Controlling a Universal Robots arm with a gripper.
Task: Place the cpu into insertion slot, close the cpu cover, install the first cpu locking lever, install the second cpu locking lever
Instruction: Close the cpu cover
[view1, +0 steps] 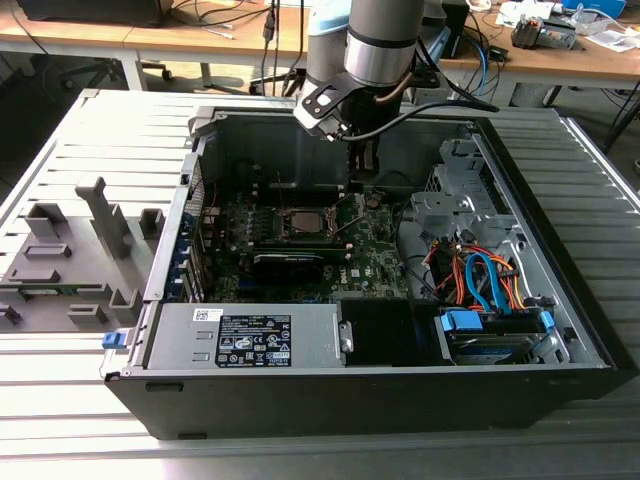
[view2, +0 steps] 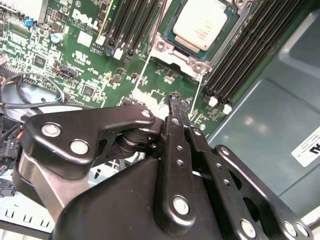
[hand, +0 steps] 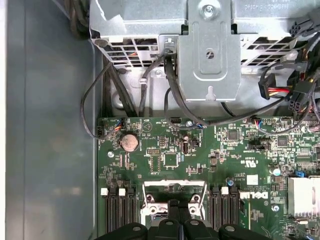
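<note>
The cpu (view2: 205, 22) lies flat in the insertion slot (view2: 172, 54) on the motherboard (hand: 165, 160). The gripper (view2: 175, 100) hangs just beside that slot, its fingers (view2: 174, 112) pressed together with nothing between them. Black memory slots (view2: 250, 50) flank the insertion slot on two sides, and past a coin battery (hand: 130, 142) black cables (hand: 172, 90) droop from a metal drive cage (hand: 210, 50) towards the board; the open computer case (view1: 400, 400) sits on a slatted table (view1: 60, 130).
</note>
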